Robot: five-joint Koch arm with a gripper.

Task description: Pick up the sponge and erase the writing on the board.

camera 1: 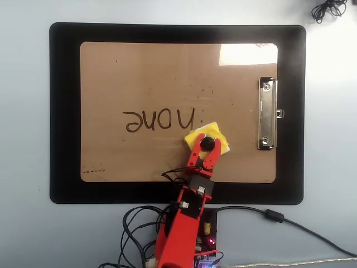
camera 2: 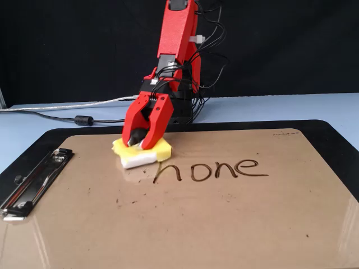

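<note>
The brown board point(camera 1: 145, 72) point(camera 2: 224, 224) lies on a black mat point(camera 1: 64, 111), its silver clip point(camera 1: 267, 114) point(camera 2: 33, 182) at the right in the overhead view. The writing point(camera 1: 159, 119) point(camera 2: 210, 168) now reads "hone". The yellow sponge point(camera 1: 216, 135) point(camera 2: 161, 152) rests flat on the board just beside the "h", toward the arm's base. My red gripper point(camera 1: 207, 146) point(camera 2: 140, 141) is shut on the sponge's black knob point(camera 1: 207, 143), pressing it onto the board.
The arm's base and a tangle of cables point(camera 1: 139, 223) sit at the bottom edge in the overhead view. A black cable point(camera 1: 279, 218) runs right. A coiled wire point(camera 1: 328, 9) lies at the top right. Pale blue table point(camera 1: 22, 223) surrounds the mat.
</note>
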